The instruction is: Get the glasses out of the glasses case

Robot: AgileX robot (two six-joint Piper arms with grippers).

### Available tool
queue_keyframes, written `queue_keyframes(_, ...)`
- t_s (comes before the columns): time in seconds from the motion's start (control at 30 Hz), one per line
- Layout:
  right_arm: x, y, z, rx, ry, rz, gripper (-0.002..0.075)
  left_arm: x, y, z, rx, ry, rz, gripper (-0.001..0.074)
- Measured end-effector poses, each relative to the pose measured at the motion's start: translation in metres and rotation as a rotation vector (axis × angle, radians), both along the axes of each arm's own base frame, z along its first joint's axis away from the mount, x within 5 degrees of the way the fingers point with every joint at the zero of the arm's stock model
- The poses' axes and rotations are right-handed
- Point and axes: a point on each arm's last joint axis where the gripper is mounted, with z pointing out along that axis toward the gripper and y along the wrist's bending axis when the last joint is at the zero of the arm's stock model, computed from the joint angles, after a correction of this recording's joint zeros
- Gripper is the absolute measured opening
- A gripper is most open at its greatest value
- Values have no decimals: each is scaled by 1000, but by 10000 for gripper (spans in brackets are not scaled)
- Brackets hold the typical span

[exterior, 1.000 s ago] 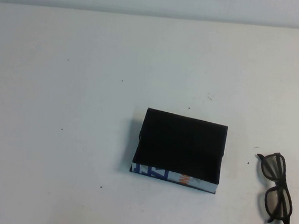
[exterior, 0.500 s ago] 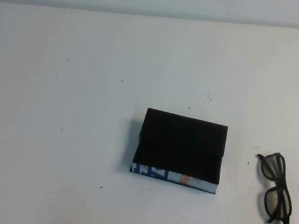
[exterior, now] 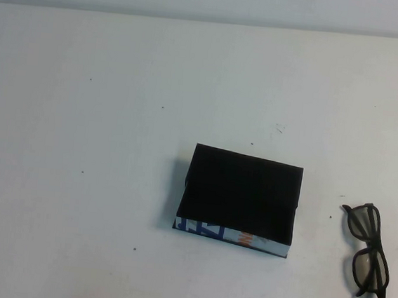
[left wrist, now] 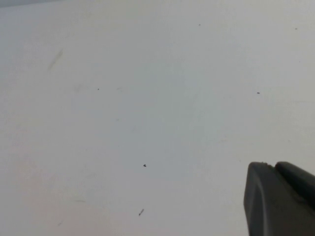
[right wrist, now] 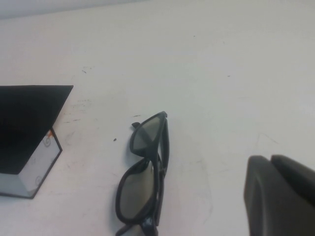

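Note:
The glasses case (exterior: 240, 195), a black box with a white front edge lettered in blue and orange, sits on the white table right of centre. The black-framed glasses (exterior: 367, 251) lie folded on the table to its right, outside and apart from it. The right wrist view shows the glasses (right wrist: 145, 172) and a corner of the case (right wrist: 24, 125). My right gripper (right wrist: 269, 158) is shut and empty, above the table beside the glasses. My left gripper (left wrist: 273, 164) is shut and empty over bare table. Neither gripper shows in the high view.
The white table (exterior: 104, 112) carries only small dark specks. Its far edge meets a pale wall at the back (exterior: 211, 20).

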Motion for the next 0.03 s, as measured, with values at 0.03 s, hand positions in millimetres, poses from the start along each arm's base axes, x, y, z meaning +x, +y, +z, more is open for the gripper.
queue_keyframes(0.03,0,0,0,0,0,0,-18,0,0,0,0,0,0,-4)
